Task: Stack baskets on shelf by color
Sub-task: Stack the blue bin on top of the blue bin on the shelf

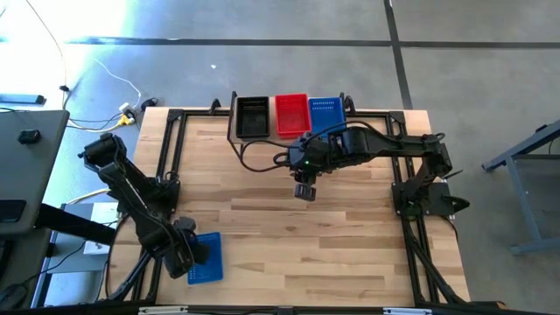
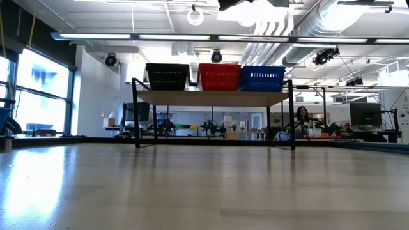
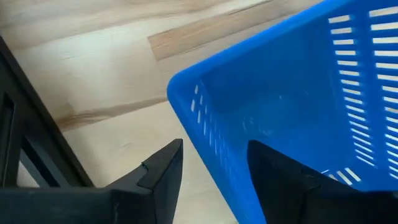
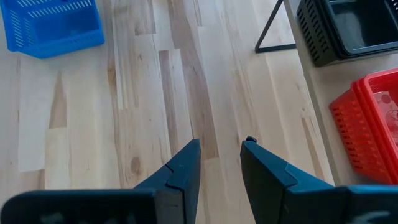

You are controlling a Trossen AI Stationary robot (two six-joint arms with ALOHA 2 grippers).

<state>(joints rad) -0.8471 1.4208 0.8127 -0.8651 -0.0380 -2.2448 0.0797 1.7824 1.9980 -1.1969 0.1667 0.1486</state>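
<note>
Blue loose basket [image 1: 204,257] lies at the table's [image 1: 350,254] near left edge, its rim wall between the parted fingers of the left gripper [image 3: 211,174]. Bare planks spread wide across the middle. Above them hangs the right gripper [image 4: 221,155], narrowly open, holding nothing. Behind it, the shelf [image 2: 214,98] carries black [image 1: 252,115], red [image 1: 291,114] and blue [image 1: 325,111] baskets, the last two touching.
</note>
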